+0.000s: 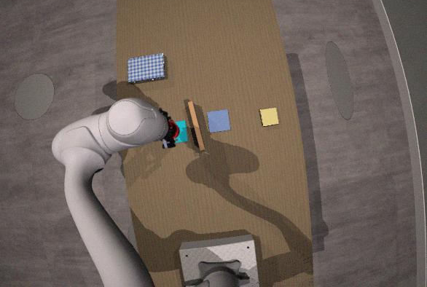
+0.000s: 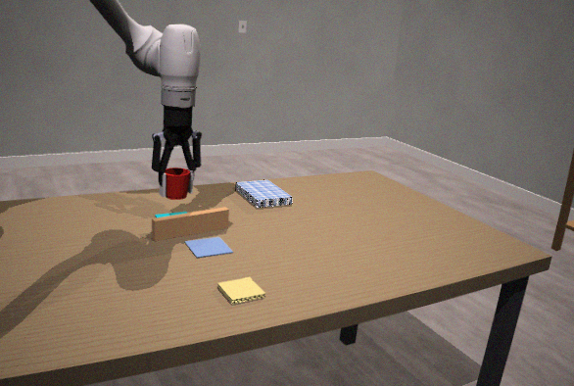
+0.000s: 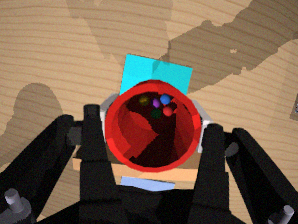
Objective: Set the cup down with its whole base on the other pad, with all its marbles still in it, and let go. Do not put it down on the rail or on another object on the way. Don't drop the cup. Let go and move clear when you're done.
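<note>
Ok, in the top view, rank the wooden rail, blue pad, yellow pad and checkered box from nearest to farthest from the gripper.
1. Wooden rail, just right of the gripper holding the red cup.
2. Blue pad, just beyond the rail.
3. Checkered box, up and left.
4. Yellow pad, far right.

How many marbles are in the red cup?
5 show in the wrist view, bunched against one side of the red cup the gripper holds: a dark yellow one, a purple one, a blue one, a red one, a dark green one. Shadow may hide more.
</note>
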{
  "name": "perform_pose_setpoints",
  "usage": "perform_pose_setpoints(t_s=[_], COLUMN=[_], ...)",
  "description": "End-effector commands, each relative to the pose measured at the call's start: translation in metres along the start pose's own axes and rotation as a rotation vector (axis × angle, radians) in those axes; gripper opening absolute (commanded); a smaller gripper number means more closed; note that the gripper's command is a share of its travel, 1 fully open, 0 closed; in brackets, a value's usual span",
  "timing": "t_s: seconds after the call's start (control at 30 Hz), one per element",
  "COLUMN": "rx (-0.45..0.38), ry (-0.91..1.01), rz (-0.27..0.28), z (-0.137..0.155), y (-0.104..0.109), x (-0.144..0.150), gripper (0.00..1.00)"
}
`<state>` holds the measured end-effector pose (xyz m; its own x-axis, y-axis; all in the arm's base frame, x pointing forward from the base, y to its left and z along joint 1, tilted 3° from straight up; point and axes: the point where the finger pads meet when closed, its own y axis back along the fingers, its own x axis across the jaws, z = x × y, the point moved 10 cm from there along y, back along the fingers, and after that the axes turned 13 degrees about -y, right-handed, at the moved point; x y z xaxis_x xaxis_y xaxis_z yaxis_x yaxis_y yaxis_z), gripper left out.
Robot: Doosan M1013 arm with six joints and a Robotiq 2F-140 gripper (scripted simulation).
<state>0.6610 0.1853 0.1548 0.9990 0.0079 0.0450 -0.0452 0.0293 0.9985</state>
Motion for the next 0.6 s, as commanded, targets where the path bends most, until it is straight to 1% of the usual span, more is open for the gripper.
perform_pose_setpoints(t_s=[0.0, 0.4, 0.47, 0.57], rx=[0.000, 0.000, 0.000, 0.000], ry=[0.000, 0.000, 0.000, 0.000], rz=[0.000, 0.000, 0.000, 0.000], z=[0.000, 0.000, 0.000, 0.000], y=[-0.005, -0.033, -0.033, -0.040], x=[0.000, 0.000, 0.000, 0.000], gripper=[0.49, 0.49, 0.49, 0.49])
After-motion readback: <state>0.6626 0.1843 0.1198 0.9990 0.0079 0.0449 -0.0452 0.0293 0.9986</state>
